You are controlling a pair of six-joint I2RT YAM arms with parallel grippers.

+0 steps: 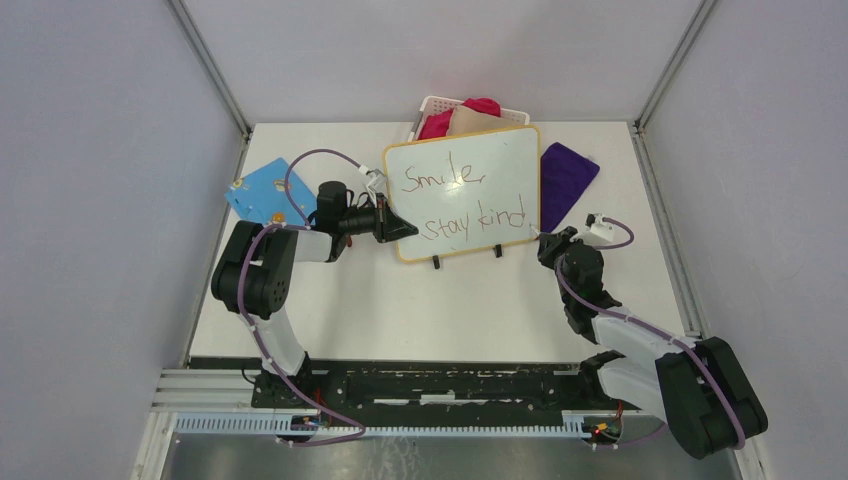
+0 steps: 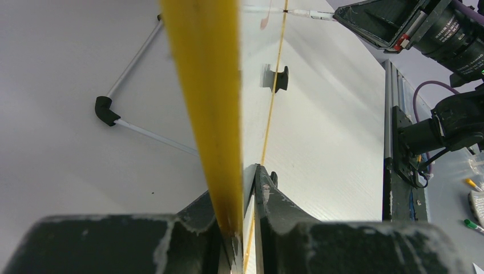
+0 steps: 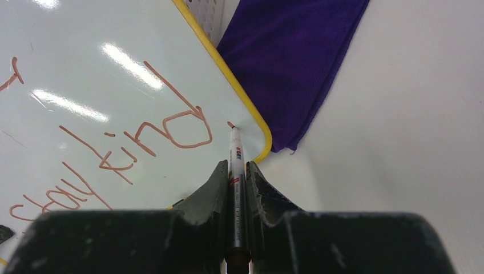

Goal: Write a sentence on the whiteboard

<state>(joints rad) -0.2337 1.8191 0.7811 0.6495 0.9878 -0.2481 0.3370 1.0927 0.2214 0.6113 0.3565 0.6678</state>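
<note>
The whiteboard [image 1: 465, 165] with its yellow rim stands tilted on small black feet at the table's back middle. The sentence [image 1: 470, 205] reads "Smile," above "stay kind" in red. My left gripper [image 1: 397, 225] is shut on the board's left edge; the rim [image 2: 202, 85] runs between its fingers in the left wrist view. My right gripper [image 1: 545, 243] is shut on a white marker [image 3: 236, 171] whose tip touches the board's lower right corner [image 3: 251, 123], just right of "kind" [image 3: 154, 140].
A purple cloth [image 1: 565, 178] lies right of the board, also in the right wrist view [image 3: 291, 63]. A white basket [image 1: 470, 112] with pink and tan cloths stands behind the board. A blue patterned piece [image 1: 262, 190] lies at the left.
</note>
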